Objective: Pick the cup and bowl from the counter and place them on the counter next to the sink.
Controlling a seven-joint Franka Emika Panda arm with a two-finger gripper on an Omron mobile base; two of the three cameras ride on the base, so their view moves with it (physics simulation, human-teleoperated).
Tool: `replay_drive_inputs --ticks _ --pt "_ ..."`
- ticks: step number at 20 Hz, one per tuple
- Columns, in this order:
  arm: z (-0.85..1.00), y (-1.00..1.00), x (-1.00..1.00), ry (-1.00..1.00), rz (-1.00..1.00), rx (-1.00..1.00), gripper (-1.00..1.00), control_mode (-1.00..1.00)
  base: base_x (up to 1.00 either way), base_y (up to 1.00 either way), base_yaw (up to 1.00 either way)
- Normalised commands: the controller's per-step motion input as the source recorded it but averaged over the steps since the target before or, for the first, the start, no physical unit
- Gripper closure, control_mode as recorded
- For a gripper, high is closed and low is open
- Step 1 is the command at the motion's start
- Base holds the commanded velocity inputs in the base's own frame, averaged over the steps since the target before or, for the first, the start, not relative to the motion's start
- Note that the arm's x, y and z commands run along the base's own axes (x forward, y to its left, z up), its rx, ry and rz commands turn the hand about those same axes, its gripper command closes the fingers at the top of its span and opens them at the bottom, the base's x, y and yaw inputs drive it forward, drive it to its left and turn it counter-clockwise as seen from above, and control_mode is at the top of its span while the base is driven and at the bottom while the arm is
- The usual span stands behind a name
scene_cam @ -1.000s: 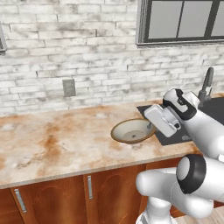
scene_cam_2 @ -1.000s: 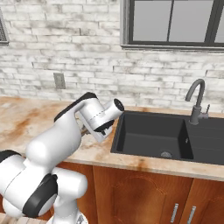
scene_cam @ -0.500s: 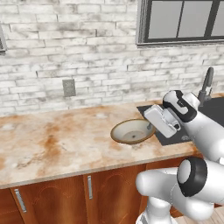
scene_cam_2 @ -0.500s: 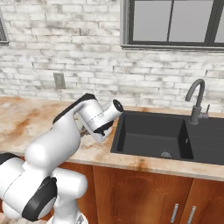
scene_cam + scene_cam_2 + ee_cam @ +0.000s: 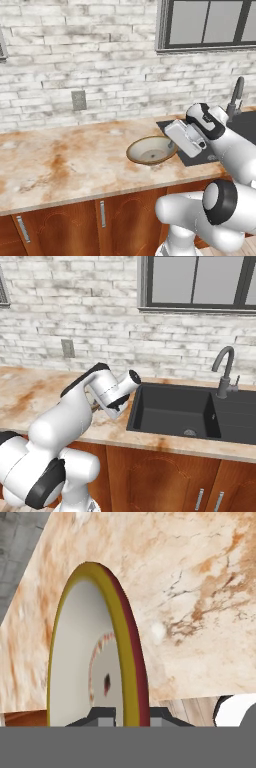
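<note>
Starting at the left of the left base view: bare stretch of the counter (image 5: pixel 65 165), beige marble with rusty blotches, lying over wooden cabinets. Further right, sitting on that slab just short of the dark basin: the bowl (image 5: pixel 150 151), shallow and tan, speckled cream inside. Right again, gripping the bowl's near-sink rim: the gripper (image 5: pixel 173 143), jaws narrowed almost together with the thin wall pinched between them. In the hand view, showing the same thing close up: rim of the bowl (image 5: pixel 127 662) running edge-on up between the two finger tips, one on each side of the wall. Beyond the hand, lying recessed in the counter: the sink (image 5: pixel 175 411), with the faucet (image 5: pixel 224 372) standing at its back.

Judging progress: bowl seemingly arriving at, or resting on, the spot beside the sink, though not released yet; whether fully bearing on the counter, impossible to tell. Cup not being accounted for in these pictures, so its half of the job remaining open to question. Left to do, at the least: opening the jaws and backing off the rim.

Facing roughly upward: the bowl's mouth. Being round, having no long axis.
</note>
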Motion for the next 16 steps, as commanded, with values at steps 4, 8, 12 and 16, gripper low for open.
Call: replay_drive_inputs --ticks 4,8,12,16 --pt "0.00 0.00 0.00 0.00 0.00 0.00 1.00 1.00 0.00 0.00 0.00" --pt "-0.01 0.00 0.15 0.01 0.00 0.00 1.00 -1.00 0.00 0.00 0.00" --pt "-0.05 0.25 0.69 0.00 -0.06 0.00 1.00 -1.00 0.00 0.00 0.00" --pt "0.00 0.08 0.54 0.01 -0.12 0.00 1.00 -1.00 0.00 0.00 0.00"
